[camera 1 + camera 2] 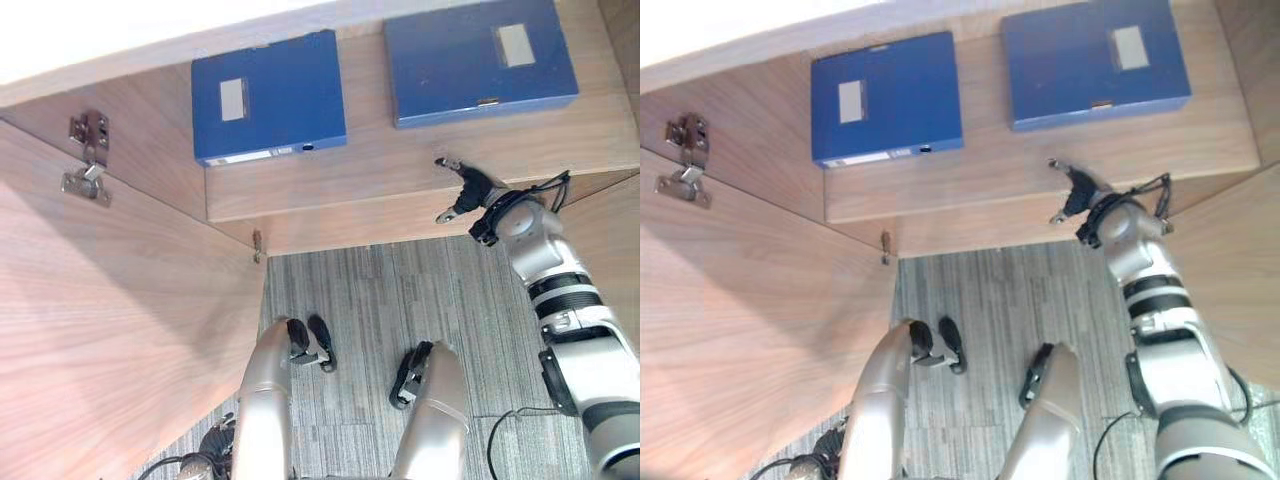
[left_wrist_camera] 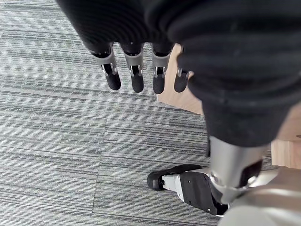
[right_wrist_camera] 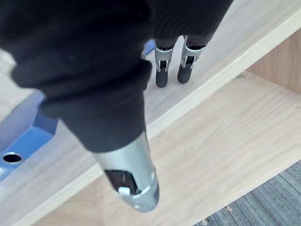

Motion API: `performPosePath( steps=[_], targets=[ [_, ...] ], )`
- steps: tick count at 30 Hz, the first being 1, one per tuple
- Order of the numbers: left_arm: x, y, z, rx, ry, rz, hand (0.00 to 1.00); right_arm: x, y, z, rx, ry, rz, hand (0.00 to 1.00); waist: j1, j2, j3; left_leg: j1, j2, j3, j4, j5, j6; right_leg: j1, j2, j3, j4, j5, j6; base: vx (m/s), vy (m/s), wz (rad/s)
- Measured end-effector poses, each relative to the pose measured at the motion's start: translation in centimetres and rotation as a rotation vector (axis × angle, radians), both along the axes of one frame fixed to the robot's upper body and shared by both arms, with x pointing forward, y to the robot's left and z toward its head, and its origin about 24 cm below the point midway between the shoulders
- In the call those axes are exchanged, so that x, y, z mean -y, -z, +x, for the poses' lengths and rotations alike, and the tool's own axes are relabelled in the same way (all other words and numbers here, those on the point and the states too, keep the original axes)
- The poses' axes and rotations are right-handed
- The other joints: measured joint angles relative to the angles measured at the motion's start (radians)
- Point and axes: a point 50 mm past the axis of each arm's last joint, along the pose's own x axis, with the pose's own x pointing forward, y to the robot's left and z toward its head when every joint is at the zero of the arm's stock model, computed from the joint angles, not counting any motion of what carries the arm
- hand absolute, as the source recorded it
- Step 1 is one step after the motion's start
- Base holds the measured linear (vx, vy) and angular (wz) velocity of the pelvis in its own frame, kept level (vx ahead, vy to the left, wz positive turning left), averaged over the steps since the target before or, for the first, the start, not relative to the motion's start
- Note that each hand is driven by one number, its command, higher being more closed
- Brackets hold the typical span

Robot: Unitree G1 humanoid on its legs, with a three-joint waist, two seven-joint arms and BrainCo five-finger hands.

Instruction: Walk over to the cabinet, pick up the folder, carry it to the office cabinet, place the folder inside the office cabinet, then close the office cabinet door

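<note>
Floor you see is grey carpet [image 1: 370, 300], fine darker and lighter stripes throughout. Laid in tiles; you can pick out faint seams between them.

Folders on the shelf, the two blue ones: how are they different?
The left folder lies near the shelf's front edge; the right folder lies farther back. The left folder's front side shows a round hole; the right folder's shows none. The right hand is near the right folder, not the left folder. Both are blue, flat, pale-labelled.
</note>
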Motion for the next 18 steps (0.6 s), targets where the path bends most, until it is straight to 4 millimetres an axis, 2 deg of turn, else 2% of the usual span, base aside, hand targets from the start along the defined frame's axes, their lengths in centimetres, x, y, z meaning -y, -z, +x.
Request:
performPosePath(
  steps=[4,8,9,10,11,12,13,14,16,17,18],
  targets=[
    [-0.1,0.1,-0.2,-0.014,-0.016,0.001,0.00,-0.4,1.5,-0.2,-0.048,-0.013,-0.018,0.00,0.000,-0.005,-0.019,0.014,0.000,0.002,-0.012,0.002,0.002,0.017,0.003,-0.004,-0.022,0.010,0.004,0.00,-0.011,-0.02],
    [-0.3,0.2,-0.4,-0.034,-0.027,0.014,0.00,-2.3,5.1,-0.7,-0.147,-0.054,-0.041,0.00,0.001,-0.024,-0.034,0.082,-0.002,0.013,-0.076,0.016,-0.008,0.084,0.016,-0.017,-0.093,0.037,0.002,0.01,-0.031,-0.09],
    [-0.4,0.3,-0.5,-0.041,-0.028,0.020,0.00,-3.1,6.9,-0.9,-0.217,-0.077,-0.059,0.00,0.001,-0.032,-0.039,0.109,-0.002,0.017,-0.107,0.028,-0.012,0.110,0.024,-0.025,-0.125,0.050,-0.002,0.03,-0.043,-0.12],
    [-0.6,0.3,-0.7,-0.050,-0.031,0.031,0.00,-4.3,11.5,-2.3,-0.386,-0.100,-0.059,0.00,0.007,-0.045,-0.047,0.158,-0.004,0.015,-0.166,0.049,-0.026,0.170,0.036,-0.050,-0.192,0.073,-0.007,0.04,-0.045,-0.09],
    [-0.7,0.3,-0.8,-0.054,-0.031,0.035,0.00,-4.9,13.5,-3.2,-0.454,-0.110,-0.051,0.00,0.012,-0.051,-0.051,0.179,-0.005,0.015,-0.193,0.061,-0.030,0.194,0.041,-0.062,-0.220,0.082,-0.010,0.07,-0.070,-0.03],
    [-0.8,0.3,-1.0,-0.061,-0.024,0.048,0.00,-6.5,17.4,-5.5,-0.584,-0.136,-0.024,0.00,0.019,-0.060,-0.056,0.219,-0.008,0.015,-0.246,0.082,-0.038,0.242,0.053,-0.081,-0.277,0.101,-0.014,0.08,-0.079,-0.01],
    [-0.8,0.4,-1.1,-0.068,-0.023,0.054,0.00,-8.1,20.4,-7.8,-0.684,-0.170,0.019,0.00,0.021,-0.062,-0.058,0.264,-0.009,0.014,-0.294,0.101,-0.045,0.294,0.066,-0.101,-0.332,0.119,-0.018,0.09,-0.084,-0.02],
    [-0.9,0.4,-1.2,-0.074,-0.021,0.058,0.00,-8.8,21.6,-8.9,-0.722,-0.180,0.054,0.00,0.021,-0.064,-0.059,0.289,-0.011,0.014,-0.321,0.111,-0.050,0.323,0.071,-0.112,-0.359,0.129,-0.018,0.07,-0.056,-0.05],
    [-1.0,0.7,-2.0,-0.114,-0.009,0.082,0.00,-10.6,24.9,-12.7,-0.835,-0.168,0.226,0.00,0.016,-0.073,-0.070,0.405,-0.018,0.020,-0.443,0.157,-0.071,0.445,0.100,-0.147,-0.490,0.177,-0.024,0.09,-0.076,-0.12],
    [-1.1,0.8,-2.4,-0.131,-0.007,0.086,0.00,-10.9,25.8,-13.8,-0.863,-0.150,0.282,0.00,0.015,-0.077,-0.085,0.431,-0.019,0.022,-0.481,0.171,-0.077,0.475,0.112,-0.158,-0.531,0.192,-0.027,0.15,-0.126,-0.17],
    [-1.3,1.1,-3.6,-0.174,-0.010,0.094,0.00,-11.7,27.5,-16.1,-0.918,-0.102,0.373,0.00,0.009,-0.090,-0.123,0.479,-0.019,0.026,-0.560,0.202,-0.091,0.528,0.138,-0.180,-0.622,0.227,-0.034,0.14,-0.117,-0.14]
  ],
)
